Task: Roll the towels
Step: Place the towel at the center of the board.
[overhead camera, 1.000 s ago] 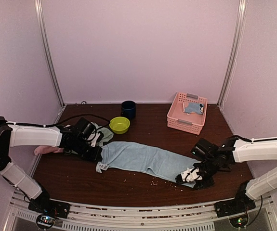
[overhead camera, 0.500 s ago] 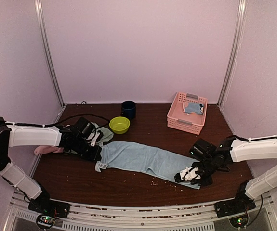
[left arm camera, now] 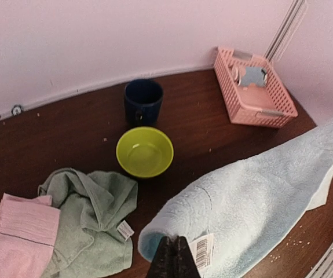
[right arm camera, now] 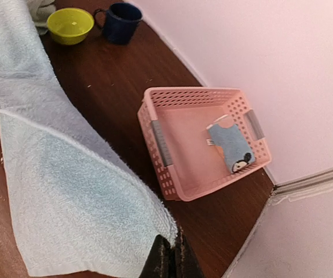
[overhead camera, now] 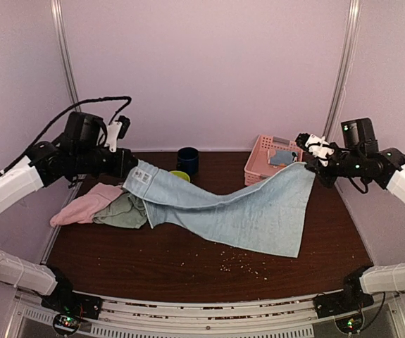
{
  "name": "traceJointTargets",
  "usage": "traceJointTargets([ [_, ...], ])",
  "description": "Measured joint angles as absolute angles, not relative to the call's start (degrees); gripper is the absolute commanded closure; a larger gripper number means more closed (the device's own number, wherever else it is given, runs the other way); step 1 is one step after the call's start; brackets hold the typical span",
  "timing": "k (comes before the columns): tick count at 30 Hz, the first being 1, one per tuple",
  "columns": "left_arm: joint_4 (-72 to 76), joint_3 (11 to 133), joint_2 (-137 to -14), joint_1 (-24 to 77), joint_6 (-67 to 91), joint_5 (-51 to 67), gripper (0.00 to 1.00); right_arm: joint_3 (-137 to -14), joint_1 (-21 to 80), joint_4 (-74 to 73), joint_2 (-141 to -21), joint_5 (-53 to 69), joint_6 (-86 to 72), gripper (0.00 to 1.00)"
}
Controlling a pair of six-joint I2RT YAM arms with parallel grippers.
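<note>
The plain pale blue towel [overhead camera: 244,211] hangs stretched in the air between both grippers, its lower edge sagging to the table. My left gripper [overhead camera: 133,167] is shut on its left corner beside the barcode label [left arm camera: 202,250]. My right gripper [overhead camera: 312,163] is shut on its right corner [right arm camera: 160,223], raised near the basket. The mint green towel [overhead camera: 123,210] and the pink towel [overhead camera: 82,208] lie crumpled at the table's left; both show in the left wrist view [left arm camera: 91,223], [left arm camera: 21,234]. A light blue patterned cloth [right arm camera: 231,146] lies in the basket.
A pink lattice basket [overhead camera: 258,165] stands at the back right. A lime-green bowl [left arm camera: 145,152] and a dark blue mug [left arm camera: 143,99] stand at the back middle. Crumbs [overhead camera: 234,262] dot the dark wood table's front.
Both arms have lifted sharply from the table, carrying the pale blue towel's two ends up and back. The towel went from lying flat to hanging spread in the air.
</note>
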State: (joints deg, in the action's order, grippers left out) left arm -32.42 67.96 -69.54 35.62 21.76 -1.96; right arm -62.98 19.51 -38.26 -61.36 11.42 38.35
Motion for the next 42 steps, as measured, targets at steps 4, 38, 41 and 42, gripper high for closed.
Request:
traceJointTargets([
  [4,-31.8,68.6,-63.3,35.6,21.1,-0.4,1.00,-64.5,16.2,-37.6,-57.9,13.0,35.4,1.00],
  [38,-34.4,64.2,-90.4,27.7,24.2,17.7,0.58,-58.1,8.3,-42.9,-81.1,26.8,28.4,1.00],
  [41,-33.2,62.6,-85.6,27.7,21.5,15.4,0.61,-56.6,8.3,-39.9,-78.3,25.3,26.6,1.00],
  [42,-32.7,61.2,-83.8,27.7,20.9,14.5,0.61,-56.4,8.3,-39.2,-77.8,25.2,26.3,1.00],
])
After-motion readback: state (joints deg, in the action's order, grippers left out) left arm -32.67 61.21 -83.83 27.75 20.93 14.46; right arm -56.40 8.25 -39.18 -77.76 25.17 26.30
